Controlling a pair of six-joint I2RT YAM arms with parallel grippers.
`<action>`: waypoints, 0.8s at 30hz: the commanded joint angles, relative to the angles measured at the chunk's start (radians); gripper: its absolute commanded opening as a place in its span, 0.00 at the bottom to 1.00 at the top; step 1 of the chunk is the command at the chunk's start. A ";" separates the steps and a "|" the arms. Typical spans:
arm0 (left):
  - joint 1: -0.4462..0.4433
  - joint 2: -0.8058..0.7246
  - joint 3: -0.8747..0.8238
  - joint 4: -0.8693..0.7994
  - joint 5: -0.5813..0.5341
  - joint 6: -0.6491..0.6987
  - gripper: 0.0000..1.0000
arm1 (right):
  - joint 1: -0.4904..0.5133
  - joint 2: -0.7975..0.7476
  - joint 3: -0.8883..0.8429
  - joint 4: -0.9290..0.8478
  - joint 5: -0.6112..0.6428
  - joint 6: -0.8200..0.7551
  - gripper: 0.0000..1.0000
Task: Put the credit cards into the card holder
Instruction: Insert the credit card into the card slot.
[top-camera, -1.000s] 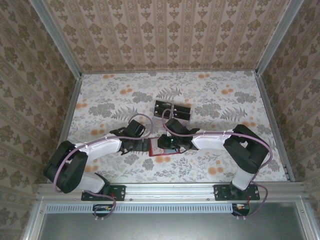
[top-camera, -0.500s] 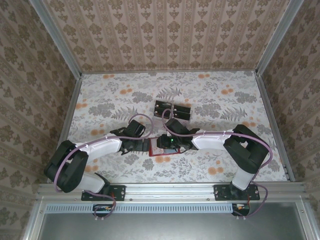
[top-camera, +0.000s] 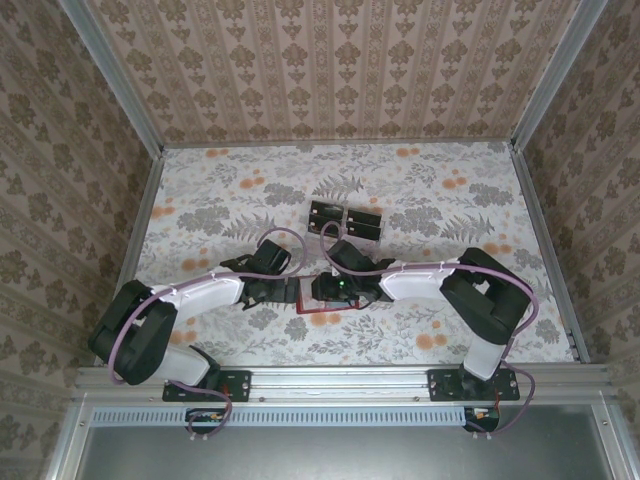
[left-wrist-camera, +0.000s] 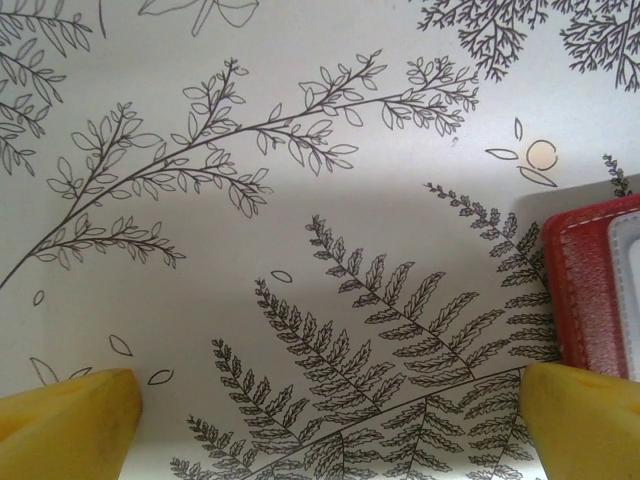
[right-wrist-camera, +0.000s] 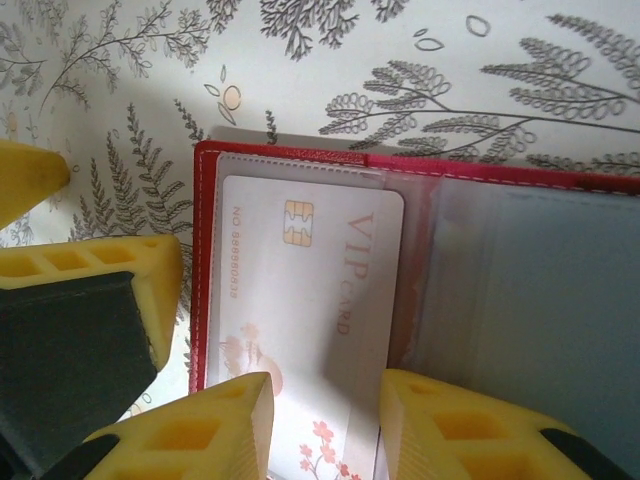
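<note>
Nearest the arm bases, the small red folding card holder (right-wrist-camera: 290, 155) lies open and flat on the floral-printed bench (top-camera: 450, 200), between the two tools. The right tool (right-wrist-camera: 325, 392) hangs straight over it, its yellow fingers parted and clamping nothing. Under the gap lies a pale, flat plastic credit card (right-wrist-camera: 310, 280) marked VIP, apparently seated in the holder's clear left pocket, with its lower end hidden by the fingers. The left tool (left-wrist-camera: 325, 420) stands fully spread and empty just beside the holder's outer edge. Farther out, well apart from the holder, four dark flat rectangular cards (top-camera: 362, 223) sit in two side-by-side columns in a clear rack. They look light, thin, rigid and slick. Sitting in the rack they offer little purchase, so I would take one by a short edge, probably after tipping it. The holder looks soft and may shift, so it wants steadying.
</note>
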 joint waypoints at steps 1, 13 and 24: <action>-0.009 0.018 -0.016 0.019 0.014 0.007 1.00 | 0.017 0.034 0.032 0.013 -0.027 0.026 0.35; -0.010 0.011 -0.019 0.021 0.012 0.004 1.00 | 0.026 0.027 0.039 0.050 -0.060 0.043 0.35; 0.031 -0.115 -0.028 -0.031 -0.026 -0.005 1.00 | 0.013 -0.070 -0.006 0.022 -0.011 0.037 0.46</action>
